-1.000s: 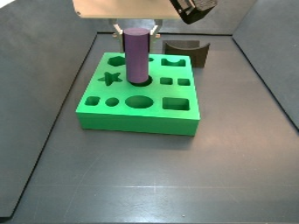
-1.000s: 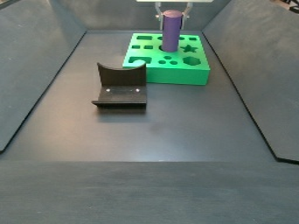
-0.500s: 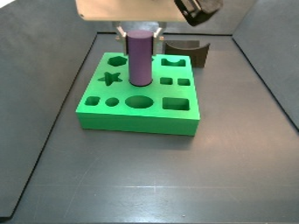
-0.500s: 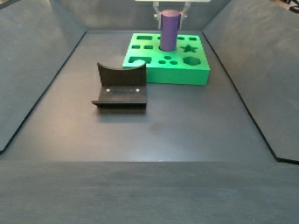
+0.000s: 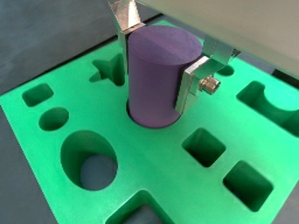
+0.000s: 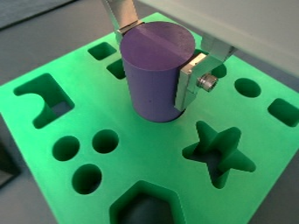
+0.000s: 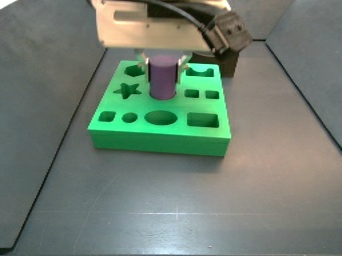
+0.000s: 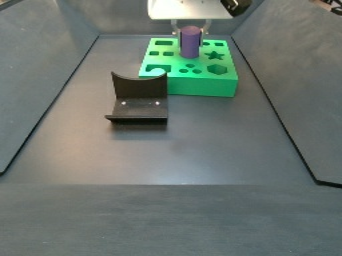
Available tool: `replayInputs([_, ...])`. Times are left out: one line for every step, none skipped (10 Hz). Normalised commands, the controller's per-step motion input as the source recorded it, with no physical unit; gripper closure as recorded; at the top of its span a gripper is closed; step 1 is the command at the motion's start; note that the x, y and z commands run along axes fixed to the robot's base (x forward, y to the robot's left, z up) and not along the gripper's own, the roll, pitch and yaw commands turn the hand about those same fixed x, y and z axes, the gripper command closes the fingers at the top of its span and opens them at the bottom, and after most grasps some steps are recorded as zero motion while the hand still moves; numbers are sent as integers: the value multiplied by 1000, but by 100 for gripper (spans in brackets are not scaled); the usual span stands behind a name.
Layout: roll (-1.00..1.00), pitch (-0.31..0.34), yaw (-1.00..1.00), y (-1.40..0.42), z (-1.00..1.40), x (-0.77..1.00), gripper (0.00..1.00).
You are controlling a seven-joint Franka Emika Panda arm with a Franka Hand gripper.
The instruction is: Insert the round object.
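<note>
The round object (image 5: 158,74) is a tall purple cylinder, upright, with its lower end down in the round hole at the middle of the green block (image 5: 176,179). It also shows in a wrist view (image 6: 155,70) and in both side views (image 7: 162,76) (image 8: 191,40). My gripper (image 5: 158,48) is shut on the cylinder's upper part, one silver finger (image 5: 193,80) on each side. The gripper body sits low over the green block (image 7: 158,135) in both side views (image 8: 194,80).
The green block has other holes: a star (image 6: 219,150), an oval (image 5: 91,162), squares and small circles. The dark fixture (image 8: 135,100) stands on the floor beside the block. Grey walls close in the floor on both sides.
The gripper has come down with the cylinder. Much less of the cylinder stands above the green block now than before.
</note>
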Motion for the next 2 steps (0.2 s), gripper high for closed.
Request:
replayInputs([-17,-174,17,-303,-837,-29,100])
replayInputs([14,-116,14,-229,-300,0,100])
